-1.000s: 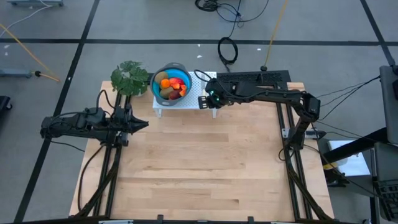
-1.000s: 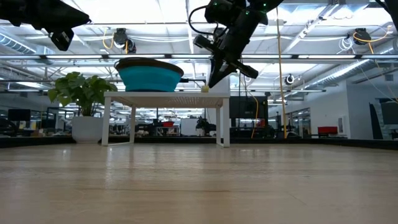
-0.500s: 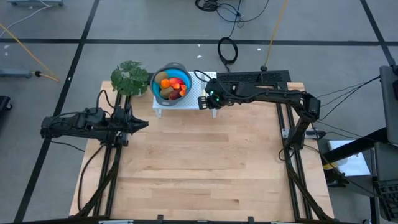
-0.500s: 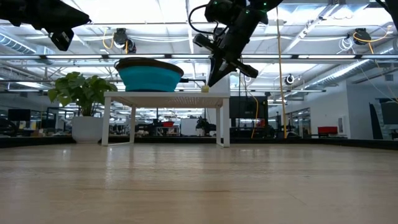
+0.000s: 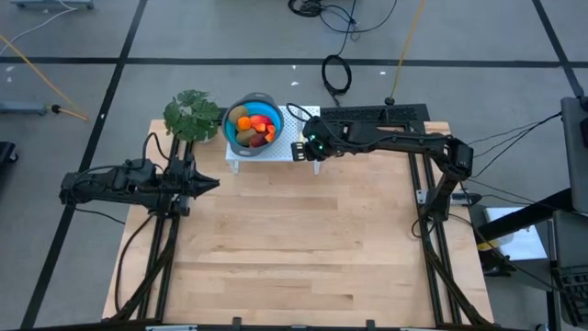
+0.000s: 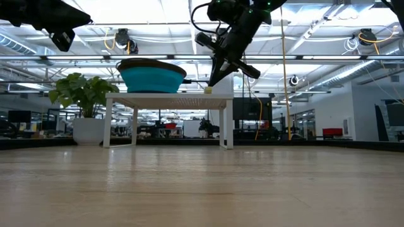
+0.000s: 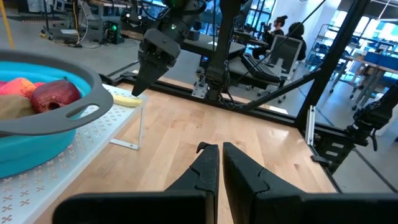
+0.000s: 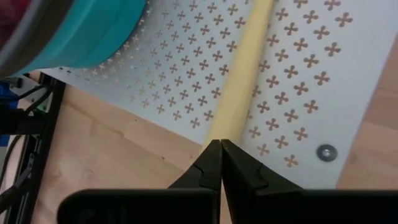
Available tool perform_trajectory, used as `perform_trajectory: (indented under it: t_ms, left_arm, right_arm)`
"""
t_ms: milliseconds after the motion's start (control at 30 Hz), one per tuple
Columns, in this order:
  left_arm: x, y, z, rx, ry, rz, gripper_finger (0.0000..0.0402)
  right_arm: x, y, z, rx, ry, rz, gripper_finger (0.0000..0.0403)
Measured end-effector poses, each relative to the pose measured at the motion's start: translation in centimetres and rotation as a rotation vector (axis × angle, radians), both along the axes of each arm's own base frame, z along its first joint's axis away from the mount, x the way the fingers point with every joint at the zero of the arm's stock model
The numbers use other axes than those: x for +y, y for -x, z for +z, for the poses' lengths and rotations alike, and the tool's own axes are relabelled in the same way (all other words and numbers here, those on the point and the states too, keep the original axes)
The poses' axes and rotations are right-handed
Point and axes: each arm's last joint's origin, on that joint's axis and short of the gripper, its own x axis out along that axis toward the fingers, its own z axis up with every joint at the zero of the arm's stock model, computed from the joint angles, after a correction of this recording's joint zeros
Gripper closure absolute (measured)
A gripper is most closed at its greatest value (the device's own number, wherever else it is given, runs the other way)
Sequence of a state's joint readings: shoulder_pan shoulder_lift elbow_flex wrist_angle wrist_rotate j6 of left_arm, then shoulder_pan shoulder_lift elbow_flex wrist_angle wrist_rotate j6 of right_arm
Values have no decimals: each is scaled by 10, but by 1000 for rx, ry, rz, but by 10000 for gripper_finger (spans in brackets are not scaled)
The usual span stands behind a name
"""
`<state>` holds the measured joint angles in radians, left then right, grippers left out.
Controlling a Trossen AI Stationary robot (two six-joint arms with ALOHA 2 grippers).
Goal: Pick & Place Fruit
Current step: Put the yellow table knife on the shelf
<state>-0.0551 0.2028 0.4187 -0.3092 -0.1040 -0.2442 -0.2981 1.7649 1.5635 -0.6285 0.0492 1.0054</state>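
The fruit (image 5: 252,129) lies piled in a blue bowl (image 5: 230,129) with a grey rim: orange, red and olive-brown pieces. The bowl stands on a white perforated stand (image 5: 285,149) at the table's far middle. It also shows in the left wrist view (image 7: 37,143), with a dark red piece (image 7: 57,95) at its rim. My right gripper (image 5: 308,147) is shut and points down, just above the stand's right end. Its tips (image 8: 221,144) hover over a pale yellow banana (image 8: 239,81). My left gripper (image 5: 213,184) is shut and empty above the table's left side.
A green leafy plant (image 5: 193,115) stands left of the bowl. The pale yellow banana (image 7: 127,99) lies on the stand to the right of the bowl. Bare wooden table (image 5: 294,248) spreads from the stand to the near edge. Black frame rails (image 5: 432,230) run along both sides.
My right gripper has edged a little toward the bowl above the stand, still shut.
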Motion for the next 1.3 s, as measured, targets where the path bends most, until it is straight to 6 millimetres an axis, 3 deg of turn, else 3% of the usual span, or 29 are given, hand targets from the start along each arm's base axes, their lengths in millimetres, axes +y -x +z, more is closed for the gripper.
perform_trajectory:
  t_ms: [1300]
  left_arm:
    - [0, 0, 0, -1, 21, 4, 382]
  right_arm:
    - [6, 2, 0, 28, -8, 9, 403]
